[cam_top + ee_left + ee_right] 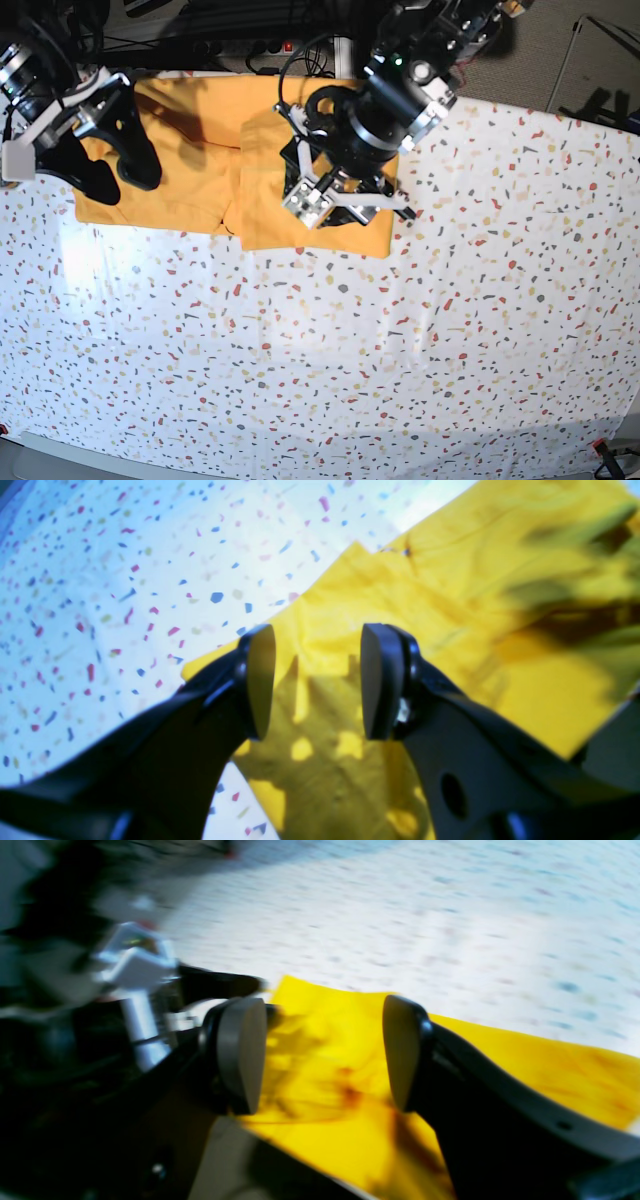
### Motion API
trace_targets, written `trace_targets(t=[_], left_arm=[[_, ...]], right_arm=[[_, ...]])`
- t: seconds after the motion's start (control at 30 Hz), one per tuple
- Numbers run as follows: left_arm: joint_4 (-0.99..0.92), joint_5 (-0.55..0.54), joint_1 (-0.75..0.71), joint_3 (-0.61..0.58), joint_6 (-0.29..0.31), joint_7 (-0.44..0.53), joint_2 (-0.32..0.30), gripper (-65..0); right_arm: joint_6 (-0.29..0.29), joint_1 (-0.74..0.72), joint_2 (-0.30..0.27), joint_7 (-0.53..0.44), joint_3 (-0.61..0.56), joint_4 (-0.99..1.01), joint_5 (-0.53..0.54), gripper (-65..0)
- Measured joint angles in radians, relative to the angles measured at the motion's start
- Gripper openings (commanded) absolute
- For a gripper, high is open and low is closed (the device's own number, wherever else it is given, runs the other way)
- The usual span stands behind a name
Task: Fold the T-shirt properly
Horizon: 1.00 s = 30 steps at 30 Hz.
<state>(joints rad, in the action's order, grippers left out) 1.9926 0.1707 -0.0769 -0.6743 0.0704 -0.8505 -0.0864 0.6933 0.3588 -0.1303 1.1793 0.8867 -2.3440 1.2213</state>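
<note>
The mustard T-shirt (190, 165) lies long axis left-to-right at the far edge — left gripper (317, 680) and right gripper (320, 1055) both spread empty directly above it, one near each end.

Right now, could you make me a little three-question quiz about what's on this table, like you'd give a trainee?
1. True or false: the left gripper is clamped on the T-shirt.
2. What lies under the T-shirt? A) bare wood B) a white speckled tablecloth C) a green mat
3. In the base view, which gripper hangs above the shirt's outer end, at the picture's left: the left one or the right gripper?

Key
1. False: both wrist views show the jaws apart with nothing between them, only yellow cloth below.
2. B.
3. The right one; the left gripper is over the folded-over part near the middle.
</note>
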Motion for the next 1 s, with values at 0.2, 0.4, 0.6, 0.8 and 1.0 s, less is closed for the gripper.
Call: trace_targets(t=[0.2,0.4,0.6,0.8,1.0], left_arm=[[-0.23,0.002,0.0,-0.001,0.005,0.082,0.0,-38.0],[-0.34,-0.015,0.0,-0.001,-0.001,0.105,0.0,-38.0],[-0.343,-0.021,0.002,-0.001,-0.001,0.105,-0.002,-38.0],[-0.351,-0.023,0.015,-0.002,0.007,0.155,-0.029,-38.0],[-0.563,-0.099,0.154,-0.002,0.008,0.252,-0.023,-38.0]], right_arm=[[-0.003,-0.066,-0.013,-0.075,-0.08,0.104,-0.377,-28.5],[-0.003,-0.068,-0.053,-0.28,-0.316,0.292,-0.658,-28.5],[-0.005,-0.158,-0.051,-0.346,-0.388,0.614,-0.714,-28.5],[0.0,-0.264,-0.051,-0.369,-0.386,0.843,-0.746,-28.5],[0.003,-0.381,-0.053,-0.451,-0.384,0.998,-0.8,-28.5]])
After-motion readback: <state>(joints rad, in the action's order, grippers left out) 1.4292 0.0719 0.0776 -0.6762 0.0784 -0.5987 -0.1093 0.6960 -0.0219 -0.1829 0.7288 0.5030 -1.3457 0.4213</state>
